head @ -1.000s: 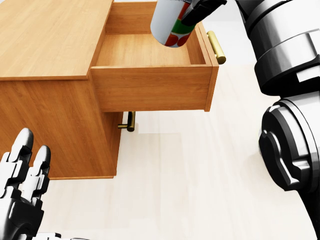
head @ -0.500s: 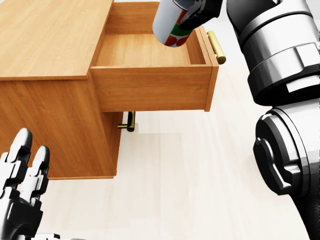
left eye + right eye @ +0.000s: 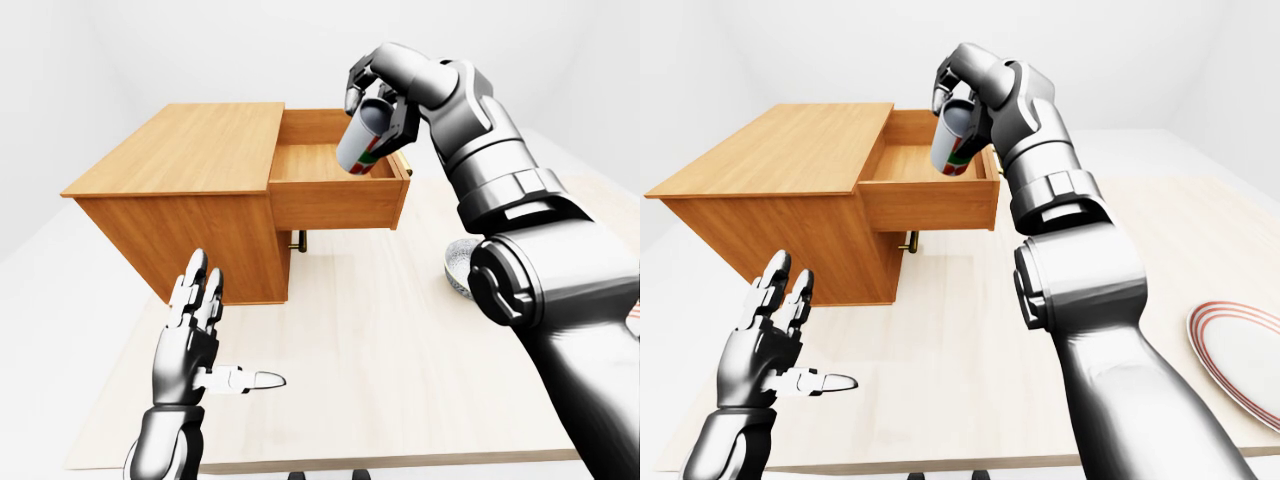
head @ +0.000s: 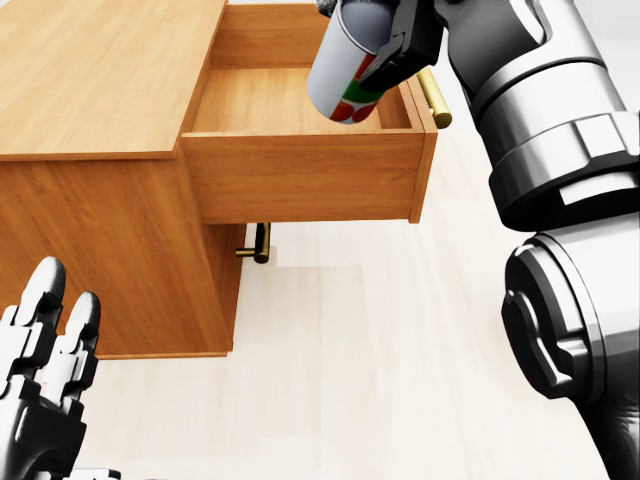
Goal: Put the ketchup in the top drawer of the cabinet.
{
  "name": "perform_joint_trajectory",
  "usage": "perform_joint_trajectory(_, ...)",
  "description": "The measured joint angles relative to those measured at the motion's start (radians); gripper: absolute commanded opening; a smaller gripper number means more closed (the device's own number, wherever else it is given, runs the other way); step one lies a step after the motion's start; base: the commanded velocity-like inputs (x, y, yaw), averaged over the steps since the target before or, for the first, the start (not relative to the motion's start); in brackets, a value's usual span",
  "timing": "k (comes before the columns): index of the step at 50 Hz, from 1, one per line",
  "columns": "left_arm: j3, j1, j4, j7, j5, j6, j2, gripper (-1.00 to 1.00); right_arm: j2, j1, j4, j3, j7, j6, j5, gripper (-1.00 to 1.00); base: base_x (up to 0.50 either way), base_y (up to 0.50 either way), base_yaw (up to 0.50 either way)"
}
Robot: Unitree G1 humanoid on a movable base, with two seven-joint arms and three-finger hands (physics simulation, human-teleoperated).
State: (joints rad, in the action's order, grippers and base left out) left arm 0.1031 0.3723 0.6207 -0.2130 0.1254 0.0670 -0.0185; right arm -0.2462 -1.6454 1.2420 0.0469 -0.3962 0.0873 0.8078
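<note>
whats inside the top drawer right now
The top drawer is open and its visible wooden floor is bare. The ketchup, held over it by the right hand, hides the right part of the floor.

Quick headcount: one wooden cabinet (image 3: 190,180), with one top drawer (image 4: 300,130) pulled out, and two brass handles total, one on that drawer's face (image 4: 433,95) and a second one (image 4: 258,243) peeking out underneath it. One ketchup bottle (image 4: 345,70). One table (image 3: 400,400) under everything. Dish-wise it's one plate with a red rim (image 3: 1240,360) in the right-eye view, and one speckled bowl-ish thing (image 3: 460,265) in the left-eye view, mostly hidden by the arm so can't say more about it. Two robot hands: one right hand (image 3: 385,95), one left hand (image 3: 195,335), five fingers each.
</note>
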Motion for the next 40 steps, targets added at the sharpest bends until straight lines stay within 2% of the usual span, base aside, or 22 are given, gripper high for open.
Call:
perform_joint_trajectory(32,0.001,-0.001,0.001,0.001,0.001,0.003,-0.001,1.00,-0.001,0.035,0.002,-0.003,-0.017,0.000,0.007,-1.00,0.00,0.00,0.00)
perform_joint_trajectory(34,0.001,-0.001,0.001,0.001,0.002,0.003,0.000,1.00,-0.001,0.034,0.002,-0.003,-0.018,0.000,0.009,-0.48,0.00,0.00,0.00)
perform_joint_trajectory(35,0.001,-0.001,0.001,0.001,0.002,0.003,0.000,1.00,-0.001,0.035,0.002,-0.004,-0.020,0.000,0.010,-0.04,0.00,0.00,0.00)
perform_joint_trajectory(36,0.001,-0.001,0.001,0.001,0.002,0.003,0.000,1.00,-0.001,0.035,0.001,-0.005,-0.024,0.000,0.013,0.83,0.00,0.00,0.00)
perform_joint_trajectory(37,0.001,-0.001,0.001,0.001,0.002,0.004,0.000,1.00,-0.001,0.036,0.001,-0.006,-0.027,0.000,0.015,1.00,0.00,0.00,0.00)
perform_joint_trajectory(40,0.001,-0.001,0.001,0.001,0.002,0.004,0.000,1.00,-0.001,0.036,0.000,-0.006,-0.034,0.000,0.020,1.00,0.00,0.00,0.00)
